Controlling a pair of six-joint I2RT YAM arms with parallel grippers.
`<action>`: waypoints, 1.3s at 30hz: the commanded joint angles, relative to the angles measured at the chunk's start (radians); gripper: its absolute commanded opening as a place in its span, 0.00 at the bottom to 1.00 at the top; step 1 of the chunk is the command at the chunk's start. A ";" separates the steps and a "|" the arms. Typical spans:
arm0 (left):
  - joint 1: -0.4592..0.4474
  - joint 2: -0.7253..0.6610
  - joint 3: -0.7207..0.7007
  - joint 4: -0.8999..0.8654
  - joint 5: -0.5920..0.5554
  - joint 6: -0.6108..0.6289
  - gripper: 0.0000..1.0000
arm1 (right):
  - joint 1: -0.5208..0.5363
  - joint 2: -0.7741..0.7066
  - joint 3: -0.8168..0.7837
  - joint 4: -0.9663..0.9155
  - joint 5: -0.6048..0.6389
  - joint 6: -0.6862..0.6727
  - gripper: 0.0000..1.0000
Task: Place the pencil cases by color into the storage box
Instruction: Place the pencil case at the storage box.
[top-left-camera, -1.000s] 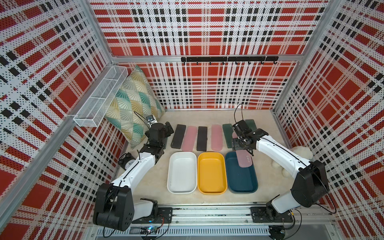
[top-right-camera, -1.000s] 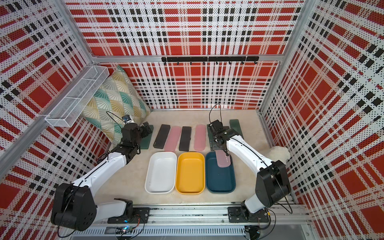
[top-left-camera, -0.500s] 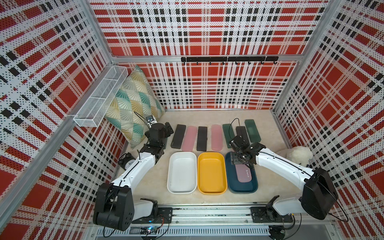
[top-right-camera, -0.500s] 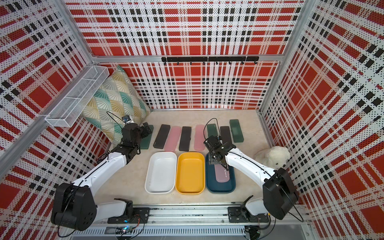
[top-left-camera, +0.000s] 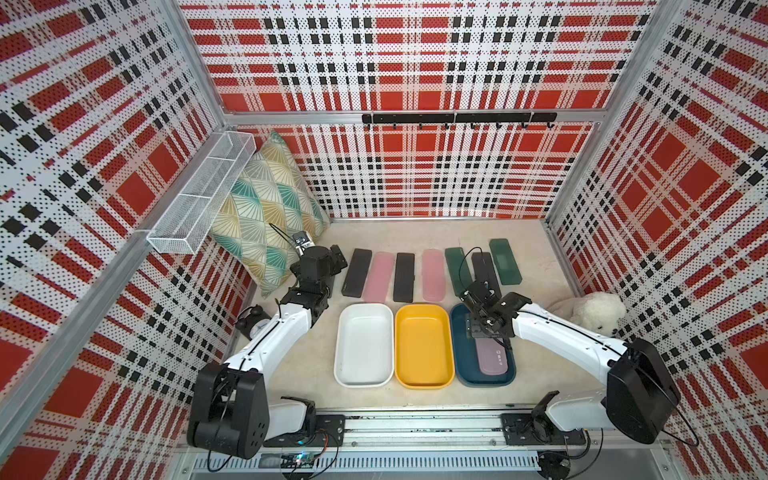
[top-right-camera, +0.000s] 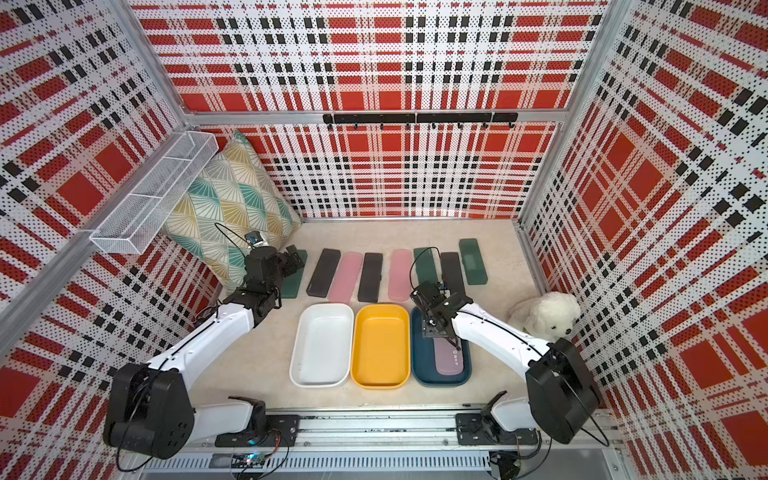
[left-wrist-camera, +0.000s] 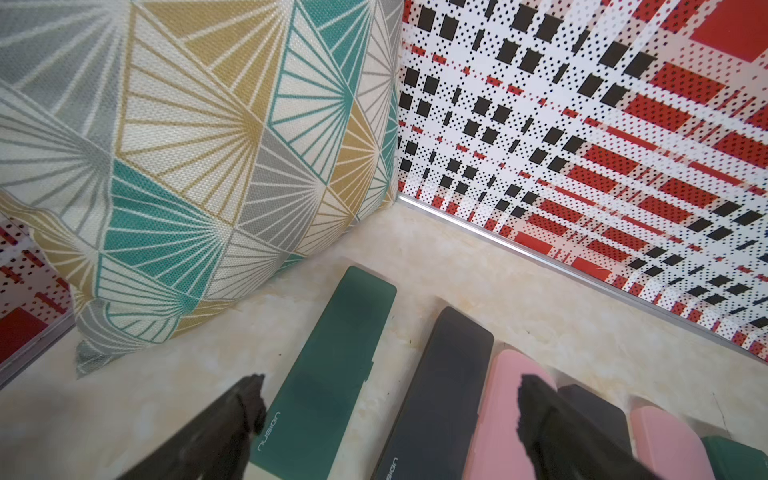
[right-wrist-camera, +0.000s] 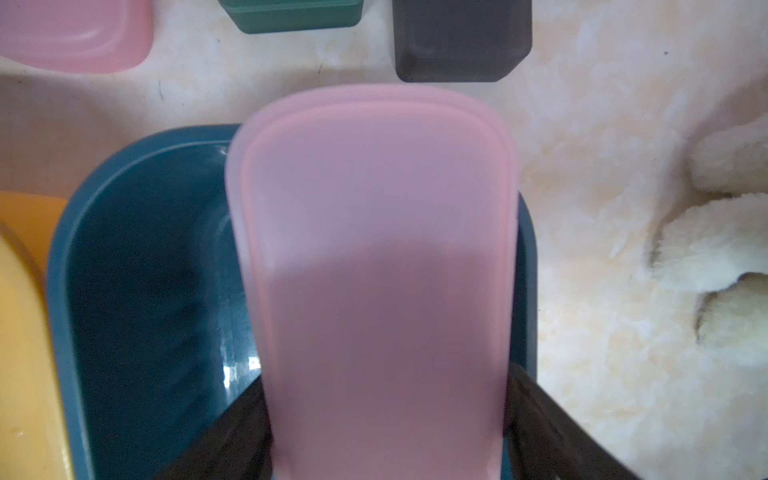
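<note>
My right gripper (right-wrist-camera: 386, 382) is shut on a pale pink pencil case (right-wrist-camera: 374, 249), holding it low in the dark blue tub (top-left-camera: 459, 365) of the storage box, along its right side (top-right-camera: 449, 357). The white tub (top-left-camera: 363, 345) and yellow tub (top-left-camera: 424, 345) are empty. Behind the tubs lies a row of pencil cases: black (top-left-camera: 356, 272), pink (top-left-camera: 378, 276), black (top-left-camera: 404, 277), pink (top-left-camera: 433, 280), green (top-left-camera: 457, 268), black (top-left-camera: 484, 266), green (top-left-camera: 505, 261). My left gripper (left-wrist-camera: 388, 399) hangs open above the row's left end, over a green case (left-wrist-camera: 332, 365) and a black case (left-wrist-camera: 444, 386).
A patterned pillow (top-left-camera: 266, 216) leans in the back left corner right beside the left gripper. A white plush toy (top-left-camera: 594, 311) lies by the right wall next to the right arm. A wire basket (top-left-camera: 199, 195) hangs on the left wall, a hook rail (top-left-camera: 457, 118) on the back wall.
My right arm has carried the pink case from the row forward and down into the dark blue tub. The left arm has not moved.
</note>
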 joint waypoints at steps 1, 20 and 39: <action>0.003 0.005 0.018 -0.012 -0.008 -0.005 0.99 | 0.008 0.017 -0.017 0.032 0.016 0.014 0.64; 0.004 0.020 0.025 -0.014 -0.010 0.001 0.99 | 0.016 0.113 -0.097 0.139 0.003 0.039 0.65; 0.009 0.026 0.019 -0.016 -0.020 0.007 0.99 | 0.051 0.188 -0.123 0.181 0.001 0.073 0.77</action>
